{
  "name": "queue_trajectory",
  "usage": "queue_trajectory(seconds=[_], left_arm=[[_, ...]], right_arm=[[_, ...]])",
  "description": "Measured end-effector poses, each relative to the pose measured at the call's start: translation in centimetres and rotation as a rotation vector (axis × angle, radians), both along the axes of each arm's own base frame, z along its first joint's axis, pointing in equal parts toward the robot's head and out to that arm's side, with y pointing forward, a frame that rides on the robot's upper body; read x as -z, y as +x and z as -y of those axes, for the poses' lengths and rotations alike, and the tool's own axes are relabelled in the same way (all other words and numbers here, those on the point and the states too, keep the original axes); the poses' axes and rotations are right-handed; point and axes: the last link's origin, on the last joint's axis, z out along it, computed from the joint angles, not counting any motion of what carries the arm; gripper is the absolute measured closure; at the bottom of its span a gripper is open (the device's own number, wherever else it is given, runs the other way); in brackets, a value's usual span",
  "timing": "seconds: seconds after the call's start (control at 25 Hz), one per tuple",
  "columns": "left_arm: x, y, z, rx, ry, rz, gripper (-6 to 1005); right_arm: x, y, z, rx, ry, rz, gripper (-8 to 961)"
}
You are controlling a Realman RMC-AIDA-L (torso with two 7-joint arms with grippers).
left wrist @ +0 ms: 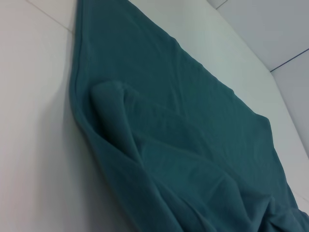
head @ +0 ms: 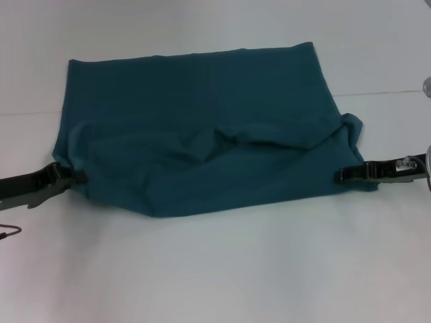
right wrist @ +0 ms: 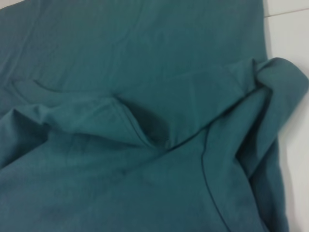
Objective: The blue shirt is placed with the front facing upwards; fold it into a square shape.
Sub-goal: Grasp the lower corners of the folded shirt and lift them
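Note:
The blue shirt (head: 195,128) lies on the white table, plain teal side up, with no lettering showing. Its near part is doubled over the far part, and a ridge of wrinkles (head: 236,134) runs across the middle. My left gripper (head: 73,176) meets the shirt's left edge low on the table, its fingers closed to a point on the cloth. At the right edge my right gripper (head: 341,175) is open at the cloth, just below a bunched sleeve (head: 350,128). Both wrist views are filled with folds of the blue shirt (left wrist: 183,145) (right wrist: 145,121), and neither shows fingers.
The white table (head: 215,269) extends in front of the shirt and behind it. A seam line (head: 384,92) crosses the table surface at the far right. A thin cable end (head: 8,233) lies near the left edge.

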Motion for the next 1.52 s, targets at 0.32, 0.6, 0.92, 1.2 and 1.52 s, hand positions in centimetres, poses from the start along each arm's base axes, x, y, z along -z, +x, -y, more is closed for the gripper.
queue_trajectory(seconds=[0.32, 0.6, 0.92, 1.2, 1.52], left_arm=[[0.1, -0.1, 0.2, -0.005, -0.002, 0.002, 962], [0.1, -0.2, 0.2, -0.007, -0.001, 0.003, 961], [0.1, -0.1, 0.2, -0.004, -0.007, -0.001, 961], [-0.1, -0.2, 0.6, 0.003, -0.029, 0.010, 961], [-1.3, -0.1, 2.1, 0.068, -0.157, -0.035, 961]], right_arm=[[-0.7, -0.4, -0.3, -0.002, 0.044, -0.036, 55], [-0.8, -0.4, -0.3, -0.003, 0.036, -0.031, 330], [-1.1, -0.3, -0.2, 0.000, 0.026, -0.041, 692], [-1.9, -0.6, 0.4, 0.002, -0.021, -0.073, 910], [-4.5, -1.7, 2.5, -0.020, -0.138, -0.115, 910]])
